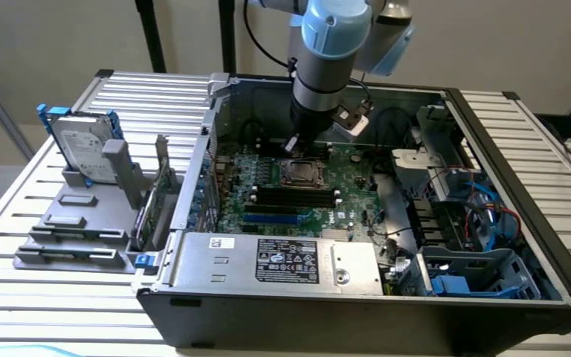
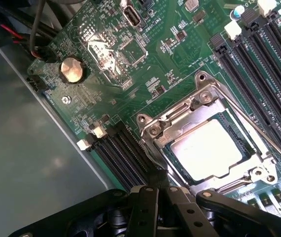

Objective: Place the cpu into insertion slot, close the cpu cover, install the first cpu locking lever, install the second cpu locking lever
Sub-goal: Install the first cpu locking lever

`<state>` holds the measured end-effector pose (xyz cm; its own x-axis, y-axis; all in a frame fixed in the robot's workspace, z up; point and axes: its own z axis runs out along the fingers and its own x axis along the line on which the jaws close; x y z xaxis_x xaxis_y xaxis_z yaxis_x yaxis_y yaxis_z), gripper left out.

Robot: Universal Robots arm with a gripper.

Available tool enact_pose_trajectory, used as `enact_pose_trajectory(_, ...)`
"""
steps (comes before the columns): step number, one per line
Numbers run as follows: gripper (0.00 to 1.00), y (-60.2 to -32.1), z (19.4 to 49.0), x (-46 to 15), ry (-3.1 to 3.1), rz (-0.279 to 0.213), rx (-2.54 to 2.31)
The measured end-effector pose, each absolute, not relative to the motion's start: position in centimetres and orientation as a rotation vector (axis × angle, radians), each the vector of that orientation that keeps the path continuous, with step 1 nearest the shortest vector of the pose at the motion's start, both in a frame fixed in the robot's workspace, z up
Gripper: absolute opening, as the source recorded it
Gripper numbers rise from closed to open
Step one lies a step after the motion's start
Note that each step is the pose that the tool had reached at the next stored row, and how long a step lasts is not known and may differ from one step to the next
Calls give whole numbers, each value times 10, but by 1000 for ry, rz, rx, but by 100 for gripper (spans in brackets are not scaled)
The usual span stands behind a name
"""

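The cpu (image 2: 207,148), a pale square chip, lies flat in the insertion slot (image 1: 300,172) on the green board. The silvery cpu cover (image 2: 177,118) is folded down around it, and the chip shows through its window. A thin metal locking lever (image 2: 256,126) runs along one side of the cover. A second rod (image 2: 148,150) lies by the opposite side. My gripper (image 2: 158,190) is shut, with its black fingertips together right at the socket's corner beside that rod. I cannot tell whether they touch the rod. In the exterior view the gripper (image 1: 294,146) hangs just over the socket's far edge.
Black memory slots (image 2: 259,64) flank the socket on both sides. A round coin battery (image 2: 73,69) sits further off. The computer case's walls (image 1: 523,171), a silver power supply (image 1: 280,262), blue cables (image 1: 484,204) and drive bays enclose the board. A hard drive (image 1: 82,145) stands outside on the exterior view's left.
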<state>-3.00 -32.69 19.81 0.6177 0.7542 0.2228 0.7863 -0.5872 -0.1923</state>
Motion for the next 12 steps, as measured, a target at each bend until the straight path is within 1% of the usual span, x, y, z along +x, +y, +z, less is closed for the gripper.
enact_pose_trajectory(12, 11, -328, 198, -20, -1260, -169, -2569)
